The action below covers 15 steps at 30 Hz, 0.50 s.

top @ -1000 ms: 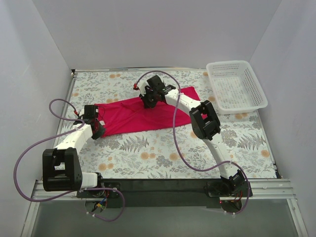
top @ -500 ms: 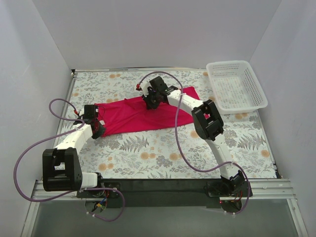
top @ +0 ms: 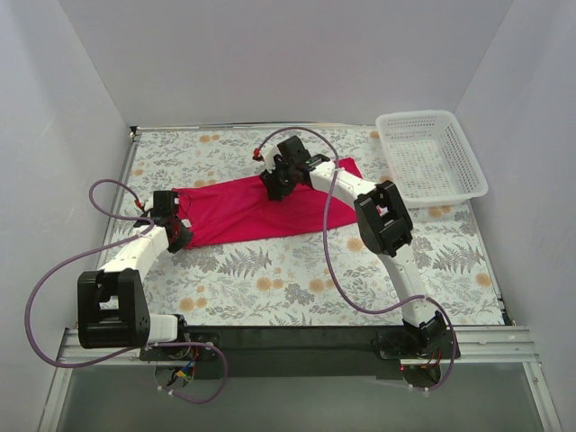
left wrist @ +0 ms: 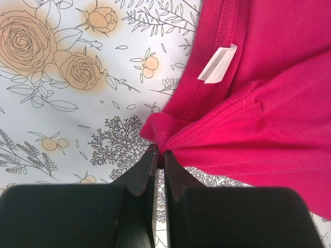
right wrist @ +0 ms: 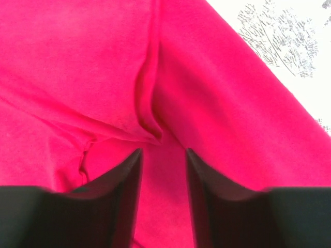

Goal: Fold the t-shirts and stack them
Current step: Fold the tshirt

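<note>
The magenta-red t-shirt [top: 243, 209] lies spread on the floral table, left of centre. My left gripper [top: 178, 236] is at its near-left corner, shut on a bunched bit of the shirt's edge [left wrist: 158, 129] beside the neckline; the white neck tag [left wrist: 217, 64] shows just beyond. My right gripper [top: 273, 189] is over the shirt's far middle, open, its fingertips [right wrist: 132, 160] either side of a raised fold [right wrist: 147, 111], with red cloth [right wrist: 232, 113] filling that view. I cannot tell whether the fingers touch the cloth.
A white plastic mesh basket [top: 430, 157] stands at the far right of the table. The floral tablecloth [top: 297, 279] runs to the near edge, where both arm bases are bolted. White walls close in on three sides.
My right gripper has moved slightly away from the bases and to the right over the shirt. The shirt's right part has shifted a little. The left arm has not moved.
</note>
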Each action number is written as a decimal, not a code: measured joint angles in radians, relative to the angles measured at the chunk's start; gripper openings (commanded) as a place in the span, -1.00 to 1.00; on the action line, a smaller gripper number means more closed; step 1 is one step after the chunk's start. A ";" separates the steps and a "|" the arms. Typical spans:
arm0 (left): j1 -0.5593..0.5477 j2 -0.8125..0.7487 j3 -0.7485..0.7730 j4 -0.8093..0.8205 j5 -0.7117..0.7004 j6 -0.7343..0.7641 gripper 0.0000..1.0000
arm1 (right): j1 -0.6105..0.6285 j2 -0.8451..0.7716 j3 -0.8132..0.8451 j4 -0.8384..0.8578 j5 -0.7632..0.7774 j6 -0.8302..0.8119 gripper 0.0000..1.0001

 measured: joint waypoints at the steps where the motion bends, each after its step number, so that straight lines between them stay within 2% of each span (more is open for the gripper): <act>1: 0.000 0.001 0.000 0.000 0.000 0.000 -1.00 | -0.002 0.000 0.000 0.000 0.008 0.001 -0.07; 5: 0.000 0.002 0.000 0.000 0.000 0.000 -0.98 | -0.012 -0.006 -0.001 -0.001 0.042 -0.001 -0.03; 7: 0.000 0.002 0.000 0.000 0.000 0.000 -0.84 | -0.023 -0.026 -0.014 -0.001 0.045 -0.005 0.02; 11: 0.002 0.000 0.000 -0.004 0.002 0.009 0.06 | -0.063 -0.132 -0.085 -0.036 -0.025 -0.098 0.07; 15: 0.006 -0.030 0.000 -0.013 0.014 0.011 0.42 | -0.123 -0.340 -0.232 -0.110 -0.171 -0.281 0.10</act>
